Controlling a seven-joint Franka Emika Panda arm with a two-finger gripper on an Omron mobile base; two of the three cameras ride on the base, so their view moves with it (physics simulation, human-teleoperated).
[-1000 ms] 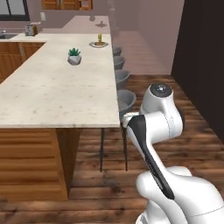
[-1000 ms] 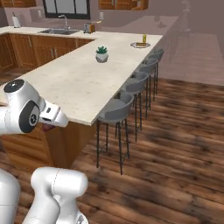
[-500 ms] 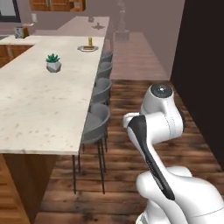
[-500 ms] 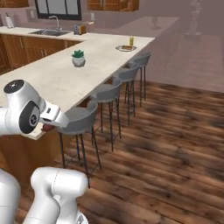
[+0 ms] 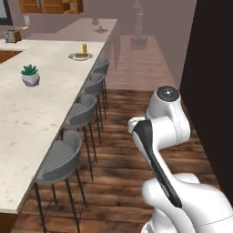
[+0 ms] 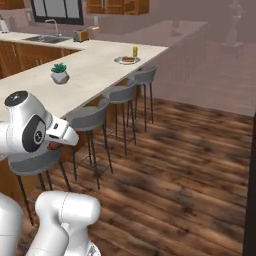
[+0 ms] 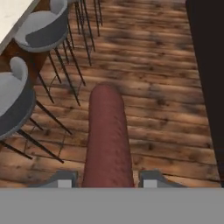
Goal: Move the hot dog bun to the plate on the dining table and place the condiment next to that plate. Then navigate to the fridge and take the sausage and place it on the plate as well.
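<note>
Since a second ago the whole scene has slid across both base views, which means the base has driven along the counter, not that the furniture moved: the stools now stand closer and the plate (image 6: 127, 60) sits nearer on the counter, with the bun on it and the condiment (image 6: 135, 51) just beside. The gripper (image 7: 107, 180) is clamped on the sausage (image 7: 107, 135), which juts straight out ahead between the two tips over bare wooden floor (image 7: 166, 109). Ahead of the gripper and to its left in the hand view stand two grey stools (image 7: 41, 28), their thin legs splayed outward; to its right runs a dark wall or panel (image 7: 208, 78), though what it is I cannot quite tell. The main risk, as I judge it, is the long overhang of the sausage: a swing of the arm toward the counter could knock its free end on a stool back or the counter edge (image 5: 54, 141) and twist it out of the grip. Room is generous over the open floor between stools and dark panel, and the marble counter (image 6: 80, 70) around the plate looks bare except for the condiment and a small potted plant (image 6: 59, 73) well short of it.
</note>
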